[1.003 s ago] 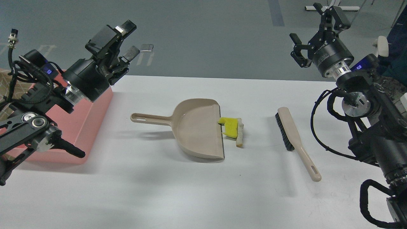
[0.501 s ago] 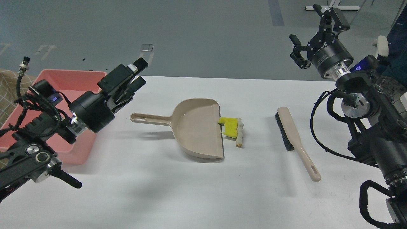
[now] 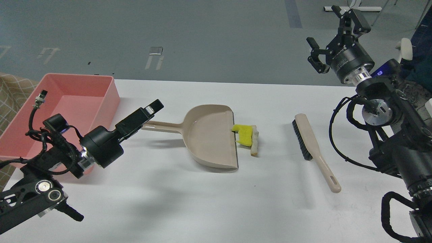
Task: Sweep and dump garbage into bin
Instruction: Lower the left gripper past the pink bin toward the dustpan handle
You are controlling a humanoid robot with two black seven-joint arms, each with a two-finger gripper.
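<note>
Dustpan (image 3: 209,136) handle lies at your left end effector (image 3: 148,113); whether its fingers are parted, you cannot tell. Seat them squarely around it before closing. Your right end effector (image 3: 334,32) hangs open, empty.

On the white tabletop (image 3: 189,202) before me lie a beige dustpan (image 3: 209,138) and a black-bristled hand brush (image 3: 312,148), well apart.

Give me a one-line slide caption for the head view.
Left claw reaching the beige plastic dustpan handle; yellow spongy chunk and bread slice lie at its lip.
</note>
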